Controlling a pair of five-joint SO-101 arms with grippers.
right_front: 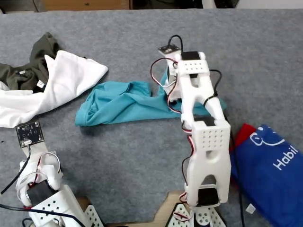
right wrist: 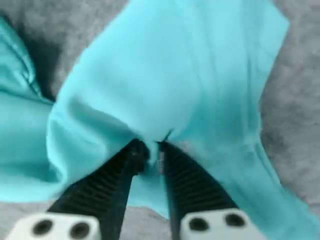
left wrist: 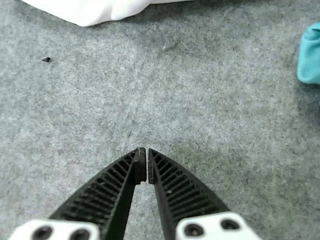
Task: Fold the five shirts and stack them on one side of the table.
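Observation:
A crumpled teal shirt (right_front: 118, 106) lies in the middle of the grey table. My right gripper (right wrist: 152, 150) is closing on a fold of this teal shirt (right wrist: 170, 80). In the high view the right arm (right_front: 199, 109) stands over the shirt's right end. My left gripper (left wrist: 146, 165) is shut with nothing in it, hovering over bare felt near the table's front left. A white shirt (right_front: 57, 85) and a dark olive shirt (right_front: 33, 61) lie bunched at the far left. A blue shirt (right_front: 272, 175) rests on a red one (right_front: 242, 135) at the right.
The grey felt table (right_front: 132, 161) has free room between the two arms at the front. A corner of the white shirt (left wrist: 95, 10) and an edge of the teal shirt (left wrist: 310, 55) appear in the left wrist view. The left arm's board (right_front: 29, 133) sits near the white shirt's edge.

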